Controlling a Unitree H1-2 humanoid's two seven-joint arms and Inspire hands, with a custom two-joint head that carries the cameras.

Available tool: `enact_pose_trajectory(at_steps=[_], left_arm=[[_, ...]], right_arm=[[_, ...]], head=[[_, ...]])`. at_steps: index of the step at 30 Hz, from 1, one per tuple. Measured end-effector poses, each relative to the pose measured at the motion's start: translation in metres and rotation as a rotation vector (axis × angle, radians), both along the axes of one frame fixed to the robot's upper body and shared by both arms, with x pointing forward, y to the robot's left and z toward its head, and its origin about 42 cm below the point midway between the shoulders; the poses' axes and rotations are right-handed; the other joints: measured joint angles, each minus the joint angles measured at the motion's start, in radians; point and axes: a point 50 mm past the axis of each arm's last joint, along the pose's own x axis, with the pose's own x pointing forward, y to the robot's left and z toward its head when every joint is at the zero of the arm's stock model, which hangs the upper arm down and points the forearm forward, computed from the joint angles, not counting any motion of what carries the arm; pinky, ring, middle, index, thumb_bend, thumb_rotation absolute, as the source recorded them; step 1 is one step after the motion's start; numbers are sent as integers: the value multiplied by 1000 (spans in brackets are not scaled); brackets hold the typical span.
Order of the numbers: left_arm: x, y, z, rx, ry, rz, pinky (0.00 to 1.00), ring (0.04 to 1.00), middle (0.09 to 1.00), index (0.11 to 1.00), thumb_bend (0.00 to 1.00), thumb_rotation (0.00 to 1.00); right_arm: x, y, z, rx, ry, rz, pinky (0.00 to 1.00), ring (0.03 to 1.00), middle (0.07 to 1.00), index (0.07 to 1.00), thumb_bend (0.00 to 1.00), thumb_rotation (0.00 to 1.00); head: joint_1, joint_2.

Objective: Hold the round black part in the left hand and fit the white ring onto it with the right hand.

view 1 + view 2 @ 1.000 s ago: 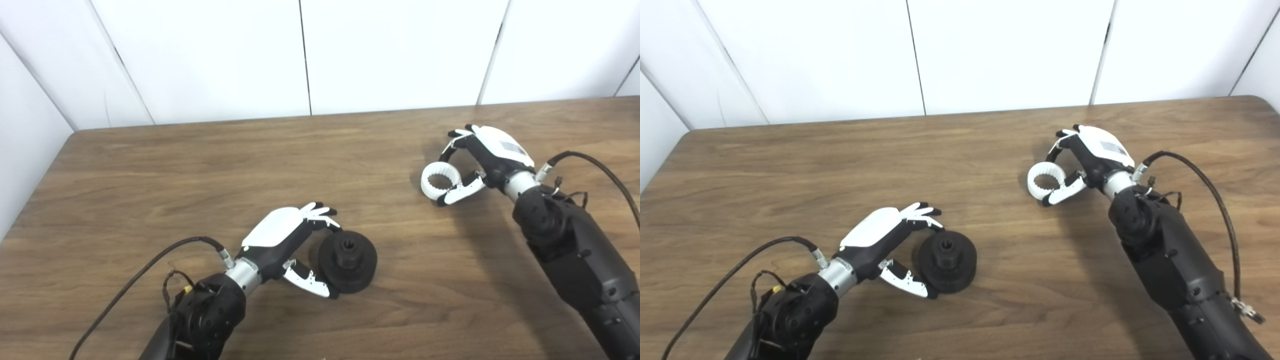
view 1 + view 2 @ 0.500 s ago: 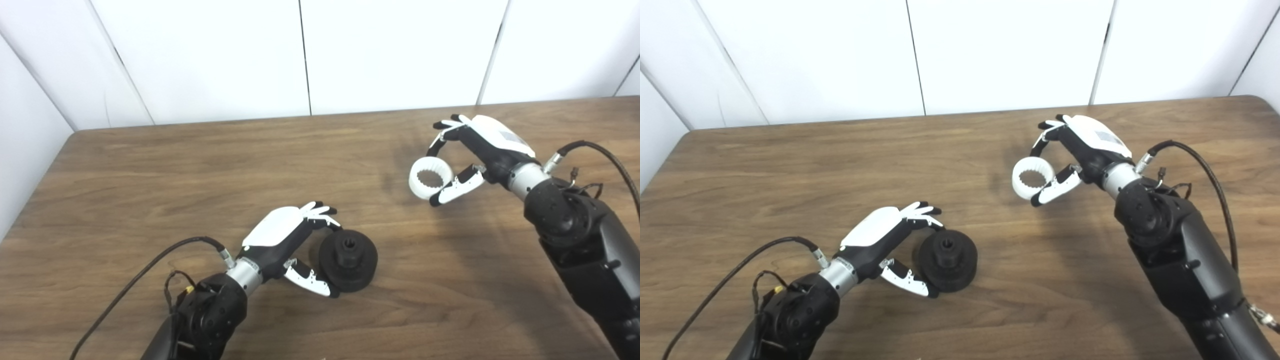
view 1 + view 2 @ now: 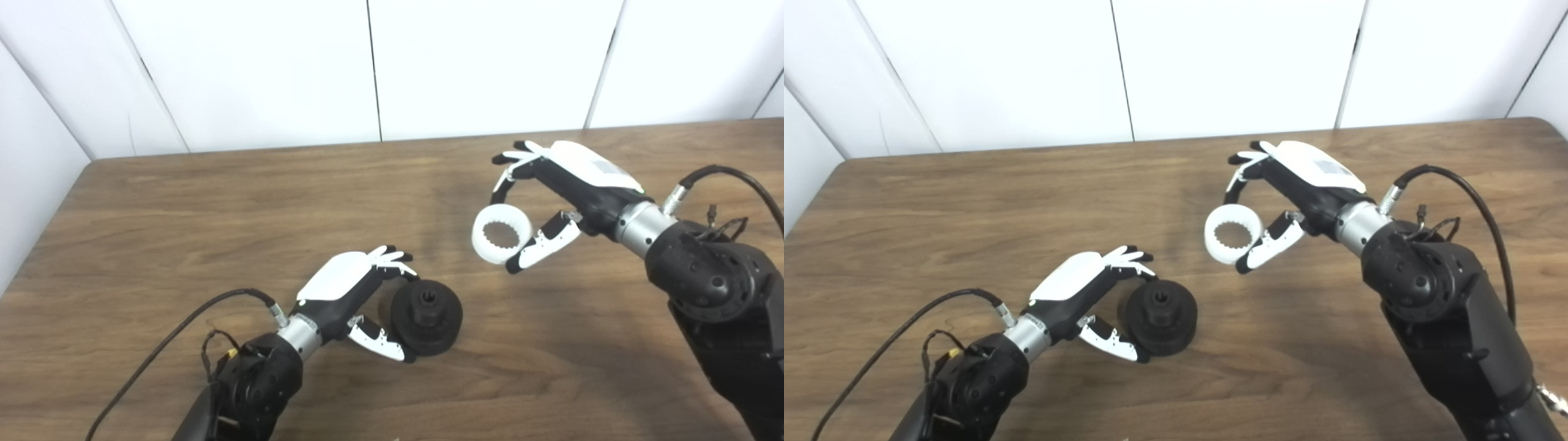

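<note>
The round black part [image 3: 427, 316], a disc with a raised hub, rests on the wooden table [image 3: 184, 214] near its front middle. My left hand [image 3: 355, 300] grips its left rim between fingers above and thumb below. A white ring [image 3: 501, 233] with a toothed inner edge hangs in the air, up and to the right of the black part. My right hand [image 3: 560, 190] holds the ring between its fingers and thumb. A clear gap separates the ring from the black part.
White wall panels [image 3: 367, 67] stand behind the table's far edge. A black cable [image 3: 171, 331] trails from my left wrist and another cable [image 3: 735, 177] loops from my right wrist.
My right hand has lifted the white ring off the table and carried it left and nearer, toward the black part. The left hand and the black part have stayed put.
</note>
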Motion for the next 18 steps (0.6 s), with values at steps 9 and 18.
enact_pose_trajectory(at_steps=[9, 18], left_arm=[[0, -1, 0, -2, 1, 1, 875, 988, 929, 694, 841, 237], [0, -1, 0, -1, 1, 1, 874, 988, 929, 695, 836, 232]], right_arm=[[-10, 18, -11, 17, 55, 54, 1000, 1000, 895, 485, 525, 151], [-17, 40, -23, 16, 82, 112, 1000, 1000, 892, 486, 525, 153]], head=[[3, 2], [5, 2]])
